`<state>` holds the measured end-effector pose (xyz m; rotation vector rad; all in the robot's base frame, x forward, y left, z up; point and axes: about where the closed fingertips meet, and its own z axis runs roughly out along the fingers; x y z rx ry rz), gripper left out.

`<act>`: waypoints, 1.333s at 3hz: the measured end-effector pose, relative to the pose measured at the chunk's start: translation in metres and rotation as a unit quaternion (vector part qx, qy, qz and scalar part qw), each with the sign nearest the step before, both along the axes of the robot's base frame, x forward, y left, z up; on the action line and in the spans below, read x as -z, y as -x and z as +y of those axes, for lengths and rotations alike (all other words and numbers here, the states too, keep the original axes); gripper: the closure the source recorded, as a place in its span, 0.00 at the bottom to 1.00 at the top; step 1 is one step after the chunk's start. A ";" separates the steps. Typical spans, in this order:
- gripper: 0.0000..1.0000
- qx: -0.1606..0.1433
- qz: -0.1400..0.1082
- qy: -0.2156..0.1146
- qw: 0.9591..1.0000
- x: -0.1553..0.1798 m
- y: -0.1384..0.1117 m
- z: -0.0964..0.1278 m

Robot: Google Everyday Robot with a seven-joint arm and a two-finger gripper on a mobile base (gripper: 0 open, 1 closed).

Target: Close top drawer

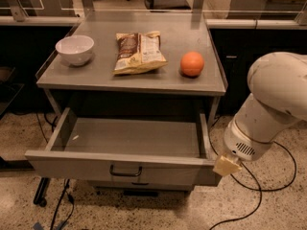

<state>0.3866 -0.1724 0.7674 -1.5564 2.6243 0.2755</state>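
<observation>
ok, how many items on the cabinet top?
3: white bowl at left, chip bag in the middle, orange at right. Nothing seems hidden. Gripper at the right front corner of the open top drawer.
</observation>
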 end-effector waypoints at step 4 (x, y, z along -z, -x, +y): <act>1.00 0.067 0.004 -0.018 0.998 0.067 -0.027 0.007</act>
